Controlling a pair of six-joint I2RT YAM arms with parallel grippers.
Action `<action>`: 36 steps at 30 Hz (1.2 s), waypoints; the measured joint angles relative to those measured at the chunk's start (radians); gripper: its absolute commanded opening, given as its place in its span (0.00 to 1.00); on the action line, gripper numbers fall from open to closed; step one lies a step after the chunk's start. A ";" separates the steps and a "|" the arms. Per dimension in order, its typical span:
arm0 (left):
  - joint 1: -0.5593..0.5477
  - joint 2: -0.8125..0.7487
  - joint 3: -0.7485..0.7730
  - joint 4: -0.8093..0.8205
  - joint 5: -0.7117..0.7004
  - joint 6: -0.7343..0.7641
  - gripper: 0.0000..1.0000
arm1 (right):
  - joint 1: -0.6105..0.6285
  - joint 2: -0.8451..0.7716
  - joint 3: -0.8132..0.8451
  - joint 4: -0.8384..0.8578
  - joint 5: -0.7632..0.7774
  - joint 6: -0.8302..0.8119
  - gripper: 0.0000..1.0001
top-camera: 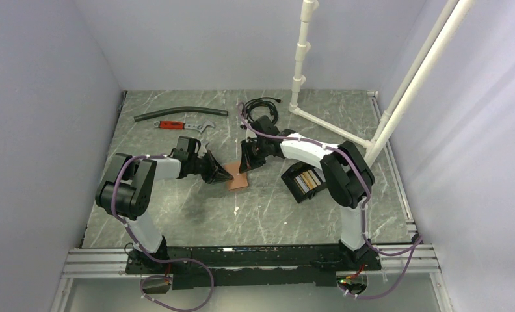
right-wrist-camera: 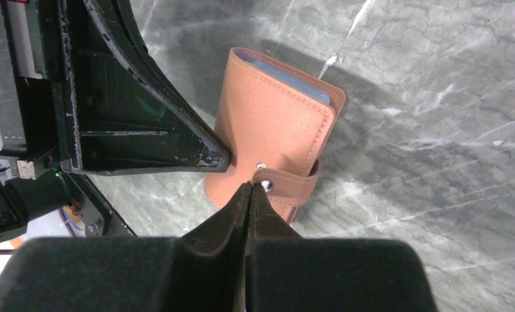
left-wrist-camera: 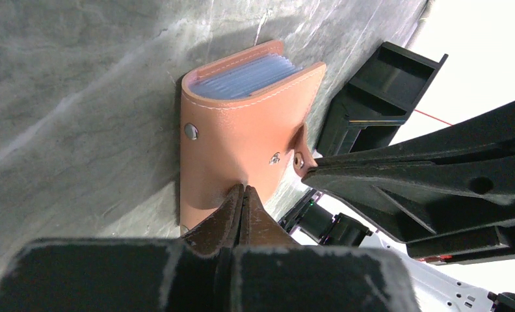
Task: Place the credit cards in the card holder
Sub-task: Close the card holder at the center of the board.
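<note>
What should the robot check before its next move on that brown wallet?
1. Left gripper shut, tips on the wallet: ok.
2. Right gripper tips at the snap strap: ok.
3. Right gripper really gripping the strap: cannot tell.
4. Strap unfastened: cannot tell.
5. Card holder in view beside the right arm, cards inside: ok.

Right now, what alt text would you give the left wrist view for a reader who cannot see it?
A tan leather wallet lies on a grey marbled table, the left gripper closed at its near edge. The right gripper, also closed, touches its snap strap; a black tray sits beyond.
</note>
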 measured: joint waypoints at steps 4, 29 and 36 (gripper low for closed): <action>0.000 0.002 0.000 0.001 0.001 0.000 0.01 | -0.007 0.019 0.000 0.011 -0.025 0.003 0.00; 0.001 0.010 0.001 0.008 0.011 0.000 0.01 | -0.046 0.081 0.000 0.075 -0.177 0.037 0.00; 0.002 0.011 0.001 0.009 0.012 0.000 0.01 | -0.062 0.097 -0.002 0.095 -0.244 0.000 0.00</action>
